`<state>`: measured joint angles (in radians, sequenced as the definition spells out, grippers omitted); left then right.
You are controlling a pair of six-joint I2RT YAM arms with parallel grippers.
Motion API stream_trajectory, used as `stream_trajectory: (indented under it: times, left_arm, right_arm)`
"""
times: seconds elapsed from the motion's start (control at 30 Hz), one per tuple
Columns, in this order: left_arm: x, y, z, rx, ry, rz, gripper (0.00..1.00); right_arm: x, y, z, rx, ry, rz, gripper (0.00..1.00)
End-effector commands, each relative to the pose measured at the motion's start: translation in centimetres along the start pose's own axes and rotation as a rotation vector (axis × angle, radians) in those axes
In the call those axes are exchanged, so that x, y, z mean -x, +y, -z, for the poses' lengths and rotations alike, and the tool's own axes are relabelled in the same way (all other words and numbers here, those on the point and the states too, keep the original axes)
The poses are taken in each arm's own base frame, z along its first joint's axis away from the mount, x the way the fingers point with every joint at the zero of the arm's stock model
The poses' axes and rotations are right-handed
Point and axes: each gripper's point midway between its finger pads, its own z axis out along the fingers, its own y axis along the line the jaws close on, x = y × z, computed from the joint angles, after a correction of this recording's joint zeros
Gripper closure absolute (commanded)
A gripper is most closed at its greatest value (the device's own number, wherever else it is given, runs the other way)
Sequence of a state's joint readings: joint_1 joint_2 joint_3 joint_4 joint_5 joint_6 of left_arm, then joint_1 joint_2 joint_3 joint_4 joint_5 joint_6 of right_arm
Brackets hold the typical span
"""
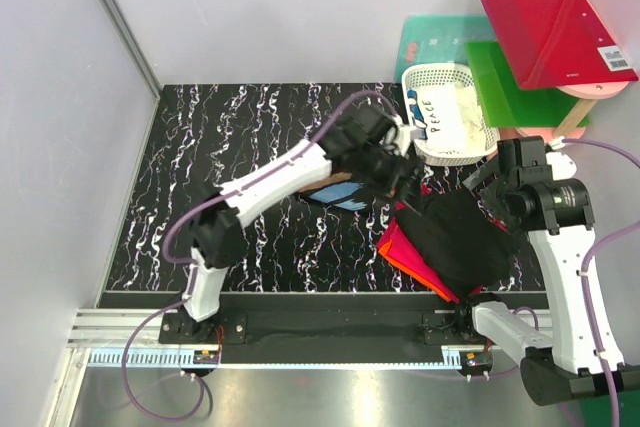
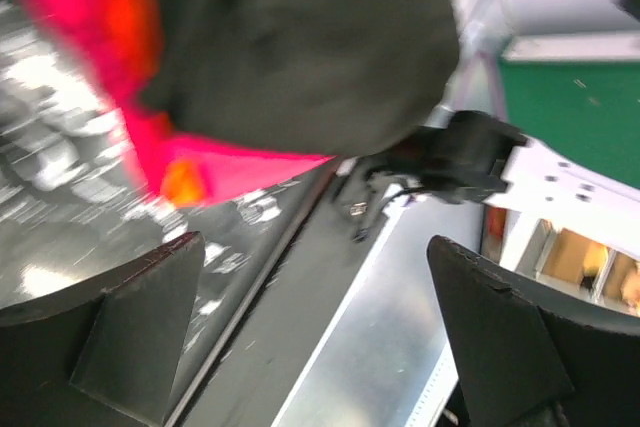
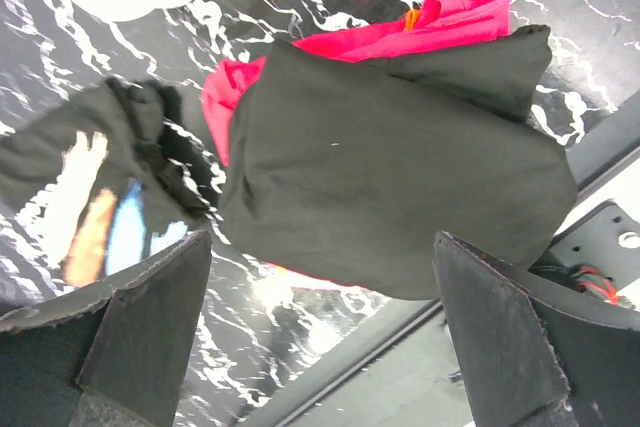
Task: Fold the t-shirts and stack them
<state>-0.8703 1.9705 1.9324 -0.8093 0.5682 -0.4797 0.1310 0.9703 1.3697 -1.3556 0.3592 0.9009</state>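
Right gripper (image 3: 320,282), fingers spread wide and empty, hangs over a folded black tee (image 3: 400,177). This tee lies on a red tee (image 3: 450,17) and an orange tee (image 3: 411,19), lower right of centre in the top view. Left gripper (image 2: 315,282), likewise open and empty, hovers beside a crumpled printed black tee (image 1: 338,195) at centre. Judgement: three tees appear stacked; the printed one remains to be folded.

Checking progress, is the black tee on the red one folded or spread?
Folded: the black tee lies as a compact bundle on the red tee.
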Motion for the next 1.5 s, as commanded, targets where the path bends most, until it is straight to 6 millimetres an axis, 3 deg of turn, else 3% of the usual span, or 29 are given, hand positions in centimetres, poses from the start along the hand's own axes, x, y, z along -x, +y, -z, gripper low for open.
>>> stream_trajectory:
  times: [0.0,0.27,0.47,0.57,0.7,0.73,0.8,0.83,0.9,1.03,1.2,1.33,1.47]
  left_arm:
    - [-0.8,-0.4,-3.9,-0.034,0.085,0.080,0.01]
    - [-1.2,4.1,-7.3,0.086,0.104,0.093,0.01]
    - [-0.7,5.7,-9.5,0.105,0.108,0.097,0.01]
    - [-0.5,5.7,-10.5,0.082,0.110,0.102,0.13]
    - [-1.1,6.1,-11.4,0.056,0.134,0.102,0.43]
    - [-1.3,6.2,-11.5,0.053,0.141,0.103,0.55]
    - [-2.0,6.6,-11.4,0.064,0.155,0.108,0.68]
    - [-1.8,6.2,-10.7,0.066,0.141,0.097,0.83]
    - [-2.1,6.5,-10.1,0.082,0.138,0.102,1.00]
    - [-1.6,6.1,-8.4,0.086,0.105,0.104,1.00]
    - [-2.4,6.1,-7.7,0.082,0.116,0.120,1.00]
    - [-2.9,6.2,-7.7,0.082,0.128,0.122,1.00]
    - [-3.2,6.5,-8.0,0.080,0.138,0.126,1.00]
  right_arm:
    - [0.3,-0.2,-0.2,-0.013,-0.007,0.076,0.00]
    - [-1.8,-0.6,-1.0,0.014,0.055,0.072,0.00]
    - [-2.6,-1.0,-1.0,0.026,0.072,0.066,0.00]
    - [-3.1,-1.2,-1.2,0.024,0.088,0.081,0.00]
    - [-4.0,-1.9,-1.9,-0.007,0.114,0.076,0.00]
    - [-4.2,-2.1,-2.2,-0.033,0.125,0.078,0.00]
    - [-5.1,-2.6,-3.2,-0.075,0.160,0.078,0.00]
    - [-5.8,-3.0,-4.2,-0.120,0.185,0.089,0.00]
    - [-6.2,-2.9,-5.4,-0.149,0.200,0.088,0.01]
    - [-6.9,-2.7,-8.8,-0.241,0.222,0.107,0.01]
    - [-6.2,-1.4,-11.6,-0.271,0.198,0.135,0.00]
    - [-5.0,-0.1,-12.4,-0.269,0.174,0.172,0.00]
    - [-4.7,0.0,-13.5,-0.289,0.155,0.207,0.02]
